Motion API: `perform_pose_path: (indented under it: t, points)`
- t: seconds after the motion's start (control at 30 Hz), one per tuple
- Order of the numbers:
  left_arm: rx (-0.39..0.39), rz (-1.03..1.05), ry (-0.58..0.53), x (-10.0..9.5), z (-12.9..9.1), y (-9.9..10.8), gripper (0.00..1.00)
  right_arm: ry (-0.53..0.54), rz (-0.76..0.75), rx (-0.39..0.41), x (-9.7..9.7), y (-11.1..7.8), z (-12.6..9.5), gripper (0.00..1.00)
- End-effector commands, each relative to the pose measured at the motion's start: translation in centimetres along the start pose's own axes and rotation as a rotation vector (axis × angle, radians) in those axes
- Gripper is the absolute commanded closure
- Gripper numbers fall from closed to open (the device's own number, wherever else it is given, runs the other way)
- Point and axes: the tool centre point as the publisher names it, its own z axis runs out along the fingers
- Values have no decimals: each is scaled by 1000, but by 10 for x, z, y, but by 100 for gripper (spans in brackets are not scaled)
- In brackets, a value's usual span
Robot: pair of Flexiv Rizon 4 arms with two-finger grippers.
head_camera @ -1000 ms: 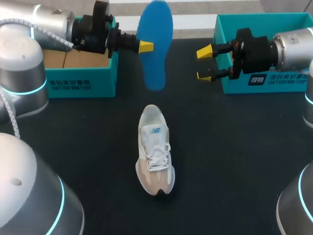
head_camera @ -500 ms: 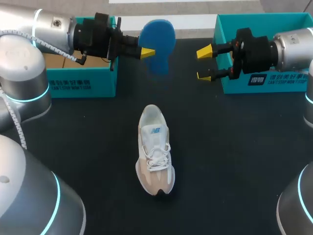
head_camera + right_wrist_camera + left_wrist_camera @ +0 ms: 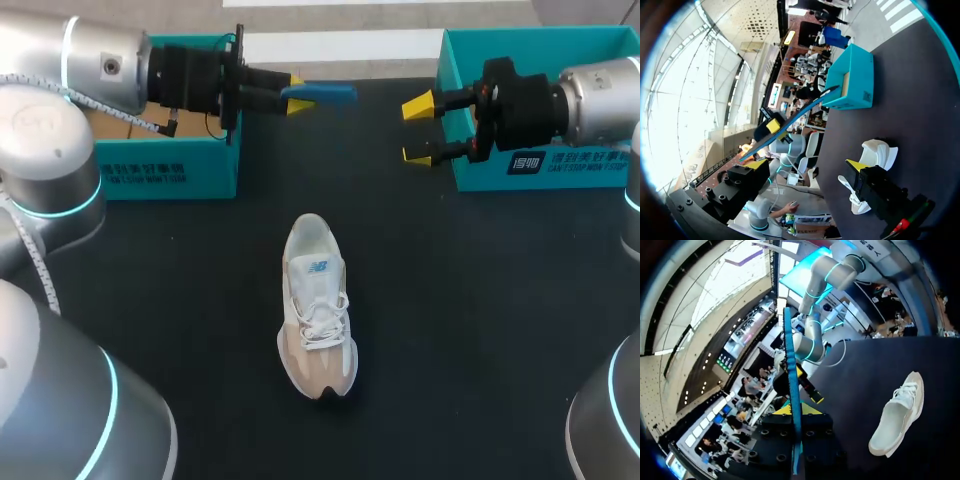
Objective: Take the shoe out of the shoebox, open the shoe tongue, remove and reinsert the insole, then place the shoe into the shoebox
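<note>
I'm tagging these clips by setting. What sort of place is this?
Probably a robot test bench for shoe handling: a black table with teal shoeboxes, a white sneaker, and the left gripper holding a blue insole.

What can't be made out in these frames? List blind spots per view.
Insole: edge-on in every view, so which face is up is unclear.
Shoe: inside too small to see in the head view.
Left shoebox: head view, left arm covers most of its inside.
Right shoebox: head view, right arm and the picture's edge hide most of its inside.
</note>
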Motion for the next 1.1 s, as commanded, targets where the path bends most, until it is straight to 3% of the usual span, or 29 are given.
perform_pose_path:
  t: [0.03, 0.77, 1.0, 1.1]
  points:
    - [-124, 867, -112, 6, 0, -4, 100, 0, 0, 0, -1, 1, 2, 0]
    - [-124, 867, -112, 6, 0, -4, 100, 0, 0, 0, -1, 1, 2, 0]
    - [-120, 717, -203, 17, -2, 4, 100, 0, 0, 0, -1, 1, 2, 0]
    - [-122, 721, -174, 23, -1, 6, 100, 0, 0, 0, -1, 1, 2, 0]
